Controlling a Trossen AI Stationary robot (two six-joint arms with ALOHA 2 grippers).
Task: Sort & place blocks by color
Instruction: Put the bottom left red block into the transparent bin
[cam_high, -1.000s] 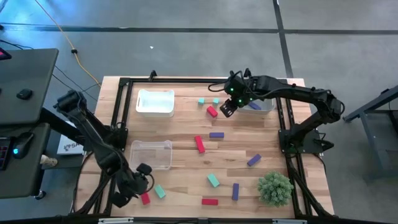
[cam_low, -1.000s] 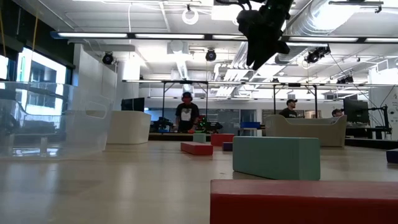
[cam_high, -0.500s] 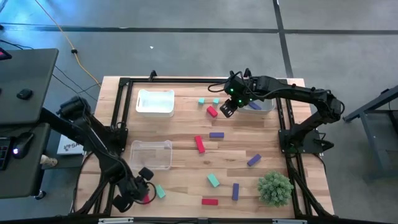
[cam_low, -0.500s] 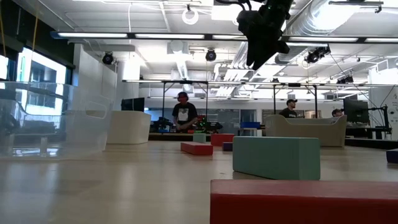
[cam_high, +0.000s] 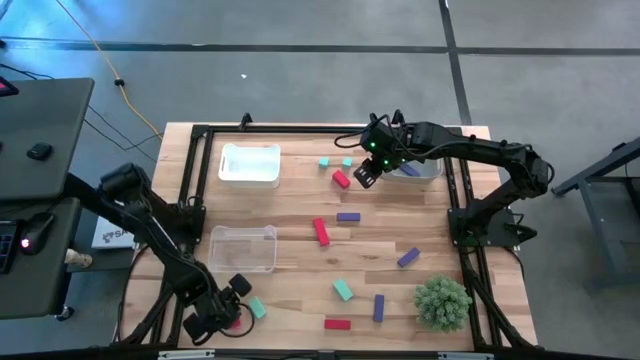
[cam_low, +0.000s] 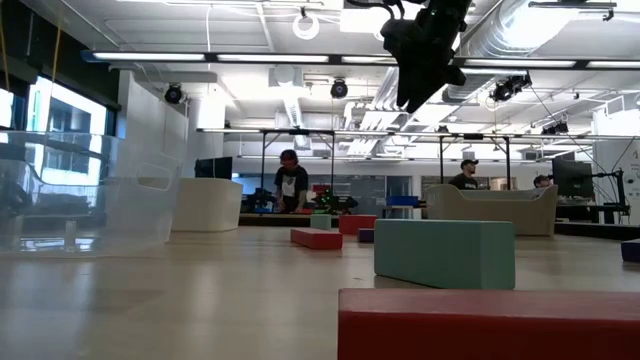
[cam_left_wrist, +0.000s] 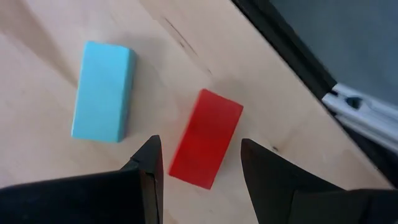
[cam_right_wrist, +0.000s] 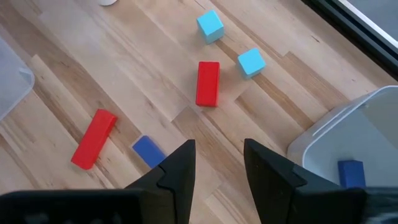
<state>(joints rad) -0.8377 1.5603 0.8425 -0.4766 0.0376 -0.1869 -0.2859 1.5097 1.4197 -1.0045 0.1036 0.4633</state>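
Right gripper (cam_high: 366, 174) (open, empty) hovers beside a tray (cam_high: 425, 170) holding one purple block (cam_right_wrist: 351, 172).

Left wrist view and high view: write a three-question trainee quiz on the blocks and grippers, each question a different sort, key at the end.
1. True or false: the left gripper is shut on the red block.
2. What does the tray under the right gripper hold? A) a red block B) a purple block C) nothing
3. Fill in: beside that red block lies a ____ block.

Key: 1 false, the fingers stand open around it; 2 B; 3 teal.
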